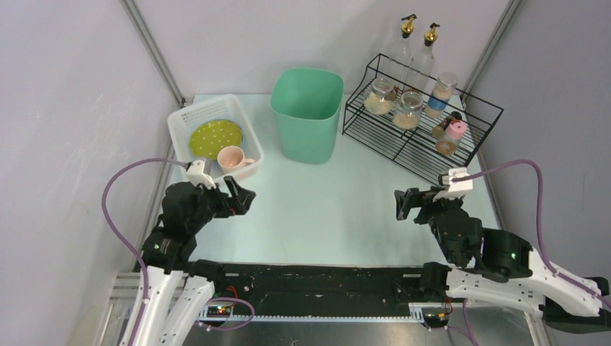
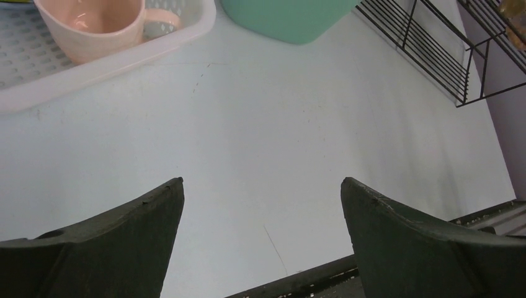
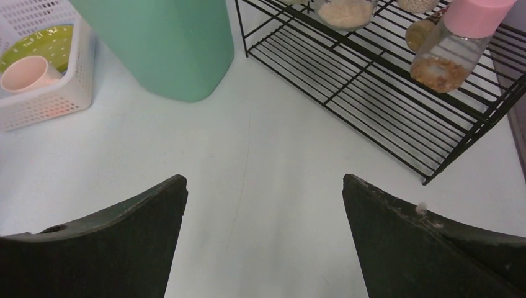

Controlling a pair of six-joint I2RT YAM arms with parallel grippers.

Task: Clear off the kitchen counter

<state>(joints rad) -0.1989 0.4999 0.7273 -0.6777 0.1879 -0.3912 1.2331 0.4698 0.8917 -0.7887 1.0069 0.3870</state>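
Left end effector (image 2: 262,180) hovers at the lower left of the top view, jaws spread wide, gripping nothing, over the pale worktop (image 1: 331,209). Right end effector (image 3: 263,177) sits lower right, just as wide, also holding nothing. The worktop fills the middle of the frame. Just beyond the left fingers, upper left, a white basket (image 1: 180,121) holds a yellow-green plate (image 1: 211,137) and a pink cup (image 1: 232,157). A green bin (image 1: 308,115) stands top centre, and beside it, upper right, a black wire rack (image 1: 403,148) carries jars (image 1: 408,109).
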